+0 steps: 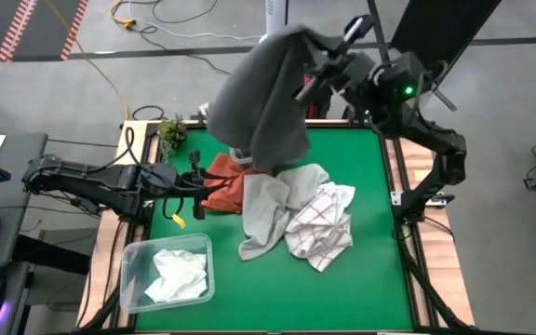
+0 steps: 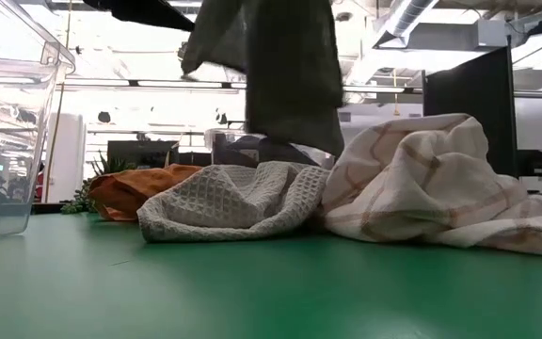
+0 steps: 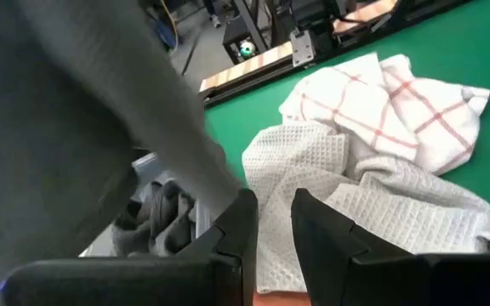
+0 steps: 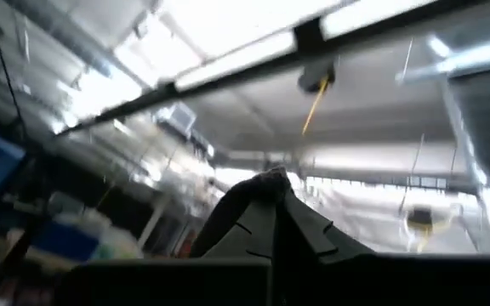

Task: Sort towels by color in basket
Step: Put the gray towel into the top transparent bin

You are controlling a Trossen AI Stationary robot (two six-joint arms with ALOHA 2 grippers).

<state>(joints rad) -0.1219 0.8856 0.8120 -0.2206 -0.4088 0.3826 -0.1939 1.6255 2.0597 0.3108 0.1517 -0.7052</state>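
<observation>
Right gripper (image 1: 316,58) is pinching shut on the dark grey towel (image 1: 263,98), holding it high above the far side of the table; the cloth is draping down over the pile. Right wrist view is showing only the closed fingertips (image 4: 275,191) against the ceiling, a scrap of dark cloth between them, none of the table.

Left gripper (image 1: 196,186) is hovering well above the table at the left of the pile, beside the rust orange towel (image 1: 228,184), its fingers (image 3: 238,223) standing narrowly apart. Left wrist view is showing a gap between them and nothing gripped.

Remaining on the green table (image 1: 361,279): light grey waffle towel (image 1: 263,212) lying against the white towel with red grid lines (image 1: 321,223), the two touching. The clear basket (image 1: 133,253) at the near left is holding only a plain white towel (image 1: 179,273).

Progress, as judged: early. One cloth binned, one in the air, at least three still to go.

View differences: the low view is showing the waffle weave and the orange towel (image 2: 139,191) behind it, plus the hanging dark cloth (image 2: 285,71), but only the left gripper. Left wrist view is catching a grey heap (image 3: 156,223) under the draped towel, too hidden to identify; the high view is hiding it.
</observation>
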